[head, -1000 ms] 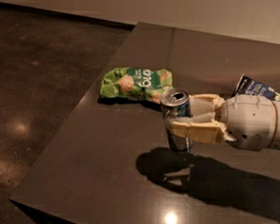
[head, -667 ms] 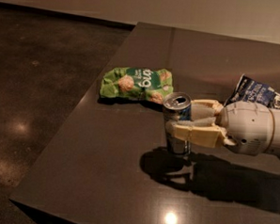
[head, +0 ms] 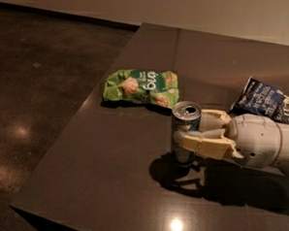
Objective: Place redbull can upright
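**One step left: can upright, not yet let go**

From the one camera view, the redbull can (head: 185, 132) stands upright near the middle of the dark table (head: 107, 178), its open silver top facing up. The gripper (head: 188, 135) reaches in from the right, and its pale fingers (head: 206, 146) are closed around the can's body. I cannot tell whether the base sits on the tabletop or hangs just above it, as shadow hides the bottom edge. By my reckoning the turning upright is done. What remains is to set it down firmly, let go and draw back without tipping it.

A green snack bag (head: 141, 86) lies near, behind the can. A dark blue snack bag (head: 264, 97) lies just beyond the gripper's wrist. Neither blocks the spot under the can, though the retreat passes close to the blue bag.
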`<state>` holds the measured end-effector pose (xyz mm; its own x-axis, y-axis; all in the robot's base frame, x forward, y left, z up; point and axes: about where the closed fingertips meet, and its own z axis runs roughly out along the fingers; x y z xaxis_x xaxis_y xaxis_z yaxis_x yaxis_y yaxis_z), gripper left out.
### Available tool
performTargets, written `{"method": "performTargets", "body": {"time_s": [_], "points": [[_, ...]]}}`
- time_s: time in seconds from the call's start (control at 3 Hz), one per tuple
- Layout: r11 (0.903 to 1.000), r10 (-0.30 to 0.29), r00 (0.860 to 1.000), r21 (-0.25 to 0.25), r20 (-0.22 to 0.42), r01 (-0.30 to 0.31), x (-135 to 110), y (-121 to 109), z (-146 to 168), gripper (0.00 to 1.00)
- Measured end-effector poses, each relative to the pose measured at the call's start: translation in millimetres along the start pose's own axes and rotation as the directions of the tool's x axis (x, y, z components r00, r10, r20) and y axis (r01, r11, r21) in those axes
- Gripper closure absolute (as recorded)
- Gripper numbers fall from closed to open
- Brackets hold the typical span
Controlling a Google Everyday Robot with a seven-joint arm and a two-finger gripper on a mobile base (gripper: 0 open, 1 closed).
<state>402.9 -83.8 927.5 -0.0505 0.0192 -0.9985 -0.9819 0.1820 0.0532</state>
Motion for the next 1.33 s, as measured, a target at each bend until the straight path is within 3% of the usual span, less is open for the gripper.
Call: {"method": "performTargets", "body": {"time_s": [1.0, 1.33], "points": [[0.9981, -0.062, 0.996, 0.000, 0.068, 0.062, 14.0, 4.9, -8.3, 0.15], [0.9978, -0.065, 0.996, -0.003, 0.068, 0.065, 13.5, 5.6, -6.9, 0.00]]}}
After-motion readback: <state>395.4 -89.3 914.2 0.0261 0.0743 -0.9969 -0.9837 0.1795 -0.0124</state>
